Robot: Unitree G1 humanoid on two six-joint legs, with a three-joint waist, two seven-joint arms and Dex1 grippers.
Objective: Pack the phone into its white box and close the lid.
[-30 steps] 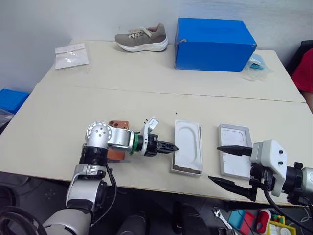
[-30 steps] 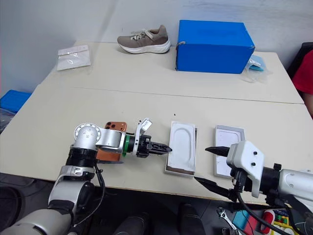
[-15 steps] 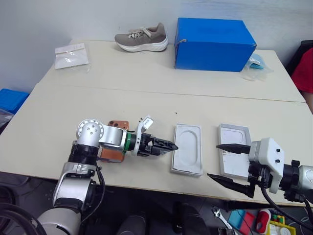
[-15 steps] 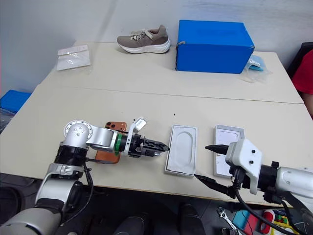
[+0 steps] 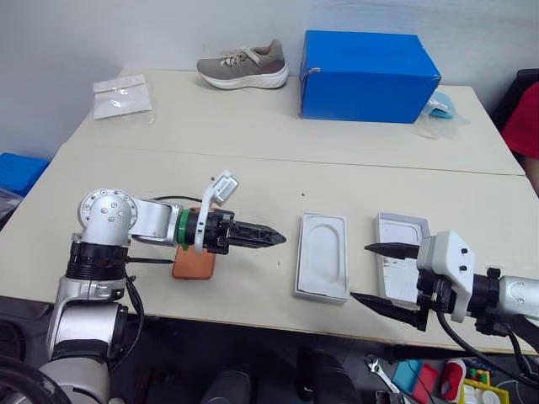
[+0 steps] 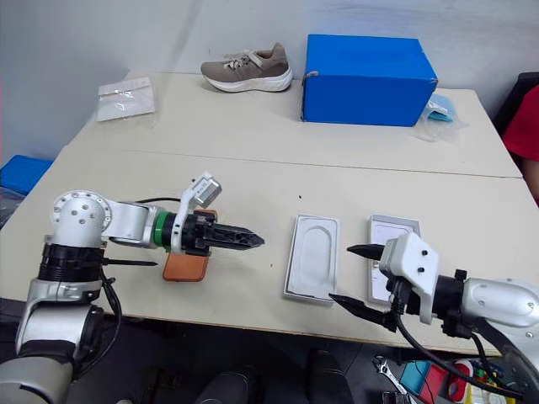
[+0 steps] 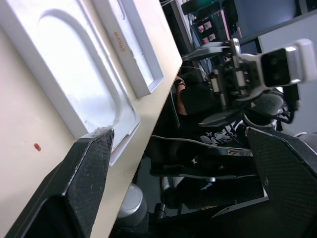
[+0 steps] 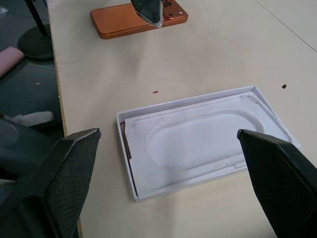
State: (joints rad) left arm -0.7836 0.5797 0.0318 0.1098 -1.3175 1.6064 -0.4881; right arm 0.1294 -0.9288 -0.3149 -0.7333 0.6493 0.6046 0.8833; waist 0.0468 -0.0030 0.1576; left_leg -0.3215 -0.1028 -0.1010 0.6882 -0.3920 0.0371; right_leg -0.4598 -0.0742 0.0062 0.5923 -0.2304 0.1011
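Hovering above the counter (image 5: 253,135), my left tool (image 5: 268,237) points toward my right with its two black fingers spread apart and empty. The phone (image 5: 193,263) lies flat on the counter under that arm, copper-orange back up, near the front edge. Just to its right, well clear of my left tool's tips, sits the white box (image 5: 322,266), with a white insert with an oval recess resting inside it. The lid (image 5: 402,269) lies open-side up beside the box, near the counter's front edge. My right tool (image 5: 376,273) hangs in front of the lid, fingers wide apart and holding nothing. At the far side of the counter stand a big blue box (image 5: 367,76), a beige sneaker (image 5: 243,66) and a clear plastic bag (image 5: 123,95).
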